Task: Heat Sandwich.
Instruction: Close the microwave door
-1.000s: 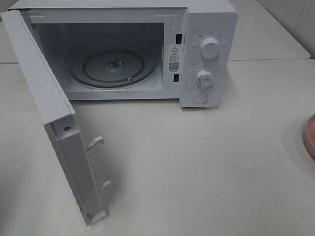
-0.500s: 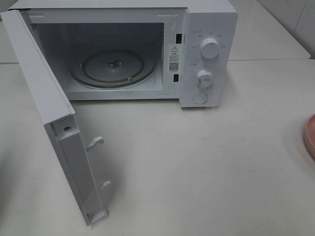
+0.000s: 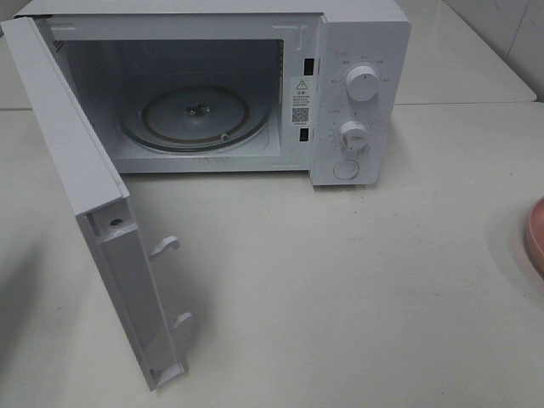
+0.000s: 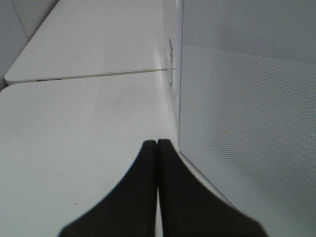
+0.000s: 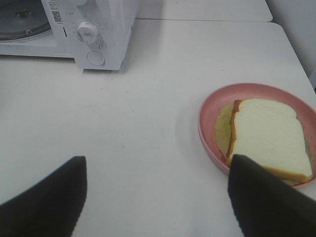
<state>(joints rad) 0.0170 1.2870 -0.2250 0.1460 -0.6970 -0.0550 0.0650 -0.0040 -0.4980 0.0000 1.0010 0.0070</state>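
Observation:
The sandwich (image 5: 266, 138), white bread with a tan crust, lies on a round pink plate (image 5: 210, 116) in the right wrist view. My right gripper (image 5: 158, 197) is open above the table, the sandwich just beyond one fingertip (image 5: 266, 197). In the exterior high view only the plate's rim (image 3: 535, 238) shows at the right edge; neither gripper shows there. The white microwave (image 3: 357, 51) stands at the back with its door (image 3: 93, 195) swung open and its glass turntable (image 3: 194, 115) bare. My left gripper (image 4: 157, 145) is shut and empty, close beside the open door's dotted panel (image 4: 247, 123).
The microwave's two knobs (image 3: 363, 83) and round button (image 3: 345, 169) face front. The open door sticks out over the table's left front. A seam (image 4: 89, 76) joins two white tables behind. A tiled wall (image 3: 510, 25) stands at the back right.

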